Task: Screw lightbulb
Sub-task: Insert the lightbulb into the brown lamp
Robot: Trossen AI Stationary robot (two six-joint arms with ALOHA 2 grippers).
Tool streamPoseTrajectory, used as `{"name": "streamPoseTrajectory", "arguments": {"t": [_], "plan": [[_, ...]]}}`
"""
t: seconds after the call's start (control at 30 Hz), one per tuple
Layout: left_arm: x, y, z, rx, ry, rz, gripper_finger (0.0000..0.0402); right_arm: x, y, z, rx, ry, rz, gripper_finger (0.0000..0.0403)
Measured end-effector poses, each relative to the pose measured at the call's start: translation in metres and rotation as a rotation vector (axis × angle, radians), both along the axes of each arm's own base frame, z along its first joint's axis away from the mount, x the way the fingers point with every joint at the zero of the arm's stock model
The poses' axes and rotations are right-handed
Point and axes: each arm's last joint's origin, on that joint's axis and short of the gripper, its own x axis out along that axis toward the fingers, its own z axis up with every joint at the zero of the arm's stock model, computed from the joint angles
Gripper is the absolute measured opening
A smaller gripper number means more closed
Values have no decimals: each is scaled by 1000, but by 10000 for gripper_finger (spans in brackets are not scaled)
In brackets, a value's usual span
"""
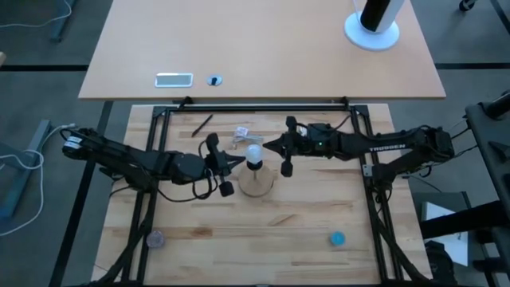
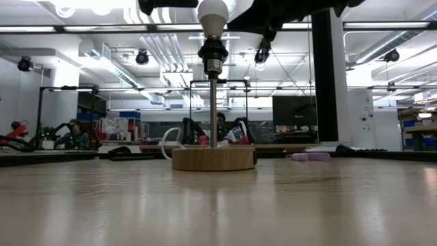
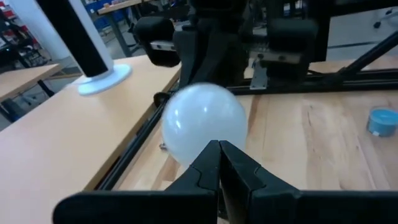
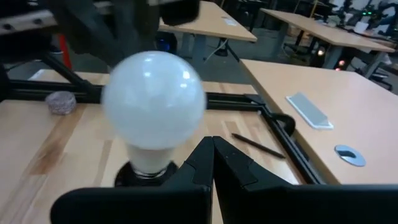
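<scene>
The lightbulb (image 1: 253,154) stands upright in the black socket (image 2: 212,53) on top of the thin metal post (image 2: 213,109), which rises from the round wooden base (image 2: 214,158), just below the middle of the high view and at top centre of the low view. You look close to the end of the job: the bulb already sits straight in its holder, so what is probably left is a last gentle turn or a check that it is seated. To do that well, open one set of fingers wide enough to pass round the widest part of the glass, grip lightly, and turn about the post's own line so the lamp does not tip or slide. The left gripper (image 1: 229,162) sits just to the left of the bulb in the high view, and its fingers (image 3: 205,168) are pressed together with nothing between them, their tips right before the glass; whether they touch it you cannot tell. The right gripper (image 1: 271,147) comes in from the right of the bulb, tips also closed tight and empty, pointing just past the right side of the glass in its own wrist view.
</scene>
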Motion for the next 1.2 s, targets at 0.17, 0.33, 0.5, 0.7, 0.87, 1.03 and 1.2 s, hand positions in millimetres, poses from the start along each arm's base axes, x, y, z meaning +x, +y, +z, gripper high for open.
{"name": "streamPoseTrajectory", "arguments": {"t": [0.17,0.33,0.5,0.7,0.87,1.03,1.2], "plan": [[0,2,-11,-15,-14,13,0,1,7,-1,-7,3,25,0],[0,3,-15,-19,-32,16,0,1,12,-1,-12,4,38,0],[0,3,-15,-10,-30,45,0,1,16,-1,-7,5,43,0],[-1,5,-16,2,-26,82,0,1,16,-1,22,15,26,0],[-1,4,-16,-6,-22,74,0,-1,15,-4,16,57,-27,0],[-3,2,-12,-47,-50,37,0,-4,14,2,-2,37,-53,0],[0,-2,-9,-85,-83,-67,0,-5,14,15,-28,7,-46,0]]}}
